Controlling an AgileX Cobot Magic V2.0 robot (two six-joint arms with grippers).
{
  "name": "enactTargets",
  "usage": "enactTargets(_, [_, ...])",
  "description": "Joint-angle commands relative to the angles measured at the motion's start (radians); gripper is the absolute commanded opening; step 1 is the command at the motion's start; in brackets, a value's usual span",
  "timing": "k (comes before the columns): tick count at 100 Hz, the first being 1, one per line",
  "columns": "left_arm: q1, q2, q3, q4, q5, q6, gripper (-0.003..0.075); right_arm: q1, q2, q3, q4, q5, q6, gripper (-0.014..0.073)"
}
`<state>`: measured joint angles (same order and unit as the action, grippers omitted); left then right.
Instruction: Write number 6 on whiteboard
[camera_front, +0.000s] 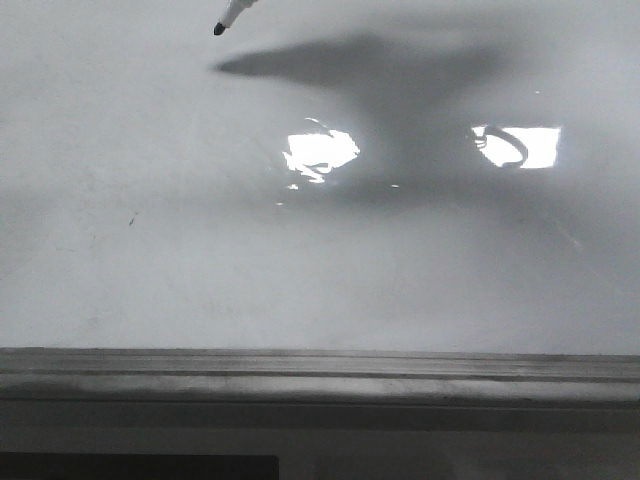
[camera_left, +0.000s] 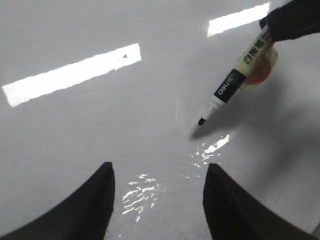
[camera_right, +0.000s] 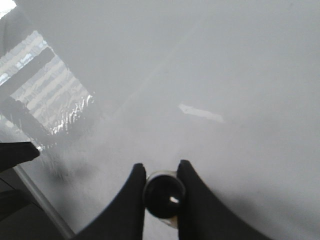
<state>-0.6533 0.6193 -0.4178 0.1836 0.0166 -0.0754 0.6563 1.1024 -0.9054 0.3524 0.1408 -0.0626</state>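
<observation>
At the front view's top edge, only the marker (camera_front: 232, 15) tip is showing above the whiteboard (camera_front: 150, 270); right hand (camera_right: 161, 172) is gripping it, left hand (camera_left: 157, 192) is gaping.

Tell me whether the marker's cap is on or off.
Off. The marker shows its bare black tip, pointing down at the whiteboard; the right gripper is shut on its barrel.
</observation>
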Motion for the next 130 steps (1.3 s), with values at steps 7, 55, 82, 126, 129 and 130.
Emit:
enactTargets(7, [0.001, -0.003, -0.034, -0.014, -0.068, -0.01, 0.0366, -0.014, 0.041, -0.036, -0.014, -0.025, -0.009, -0.0064])
enactTargets(55, [0.001, -0.003, -0.034, -0.014, -0.068, -0.01, 0.0366, 0.034, -0.008, 0.073, -0.014, -0.025, -0.009, -0.0064])
enactTargets(82, [0.001, -0.003, -0.034, -0.014, -0.068, -0.01, 0.0366, 0.049, 0.038, 0.073, 0.001, -0.084, -0.009, -0.0064])
enactTargets(126, [-0.004, -0.003, -0.034, -0.014, -0.065, -0.01, 0.0366, 0.102, 0.019, 0.073, 0.008, -0.084, -0.009, -0.0064])
enactTargets(129, [-0.017, -0.003, -0.034, -0.011, -0.056, -0.01, 0.0366, 0.11, 0.012, 0.073, 0.008, -0.074, -0.009, -0.0064])
enactTargets(130, [-0.021, -0.003, -0.034, -0.007, -0.051, -0.008, 0.0367, 0.113, 0.008, 0.073, 0.008, -0.07, -0.009, -0.0064])
